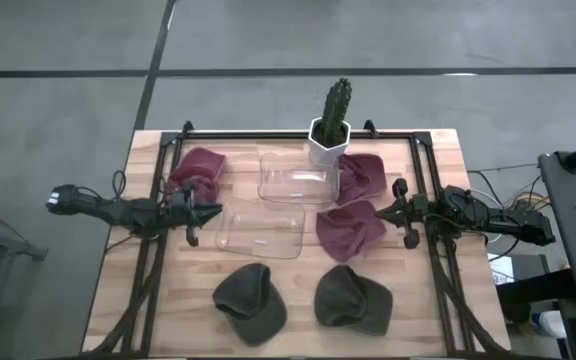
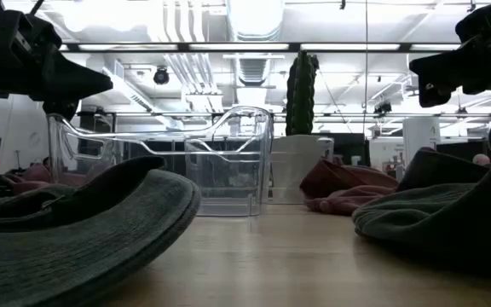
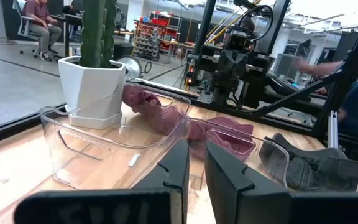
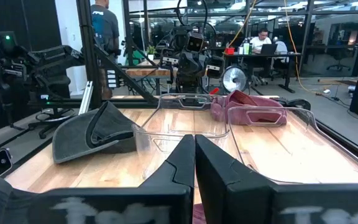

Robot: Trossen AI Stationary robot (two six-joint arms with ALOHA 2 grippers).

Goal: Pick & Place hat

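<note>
Several hats lie flat on the wooden table. Two are dark green, near the front edge (image 1: 251, 300) (image 1: 353, 298). One maroon hat (image 1: 198, 168) lies at the far left and two (image 1: 361, 175) (image 1: 348, 228) lie at the right. My left gripper (image 1: 211, 212) hovers above the table at the left, level, pointing toward the near clear bin (image 1: 261, 228). Its fingers (image 3: 196, 171) stand a narrow gap apart with nothing between them. My right gripper (image 1: 383, 211) hovers at the right over the nearer maroon hat's edge, shut (image 4: 194, 155) and holding nothing.
A second clear bin (image 1: 296, 178) stands behind the first. A cactus in a white pot (image 1: 331, 120) stands at the far edge. Black frame rails (image 1: 430, 190) run along both table sides. Bare wood shows between the bins and the dark green hats.
</note>
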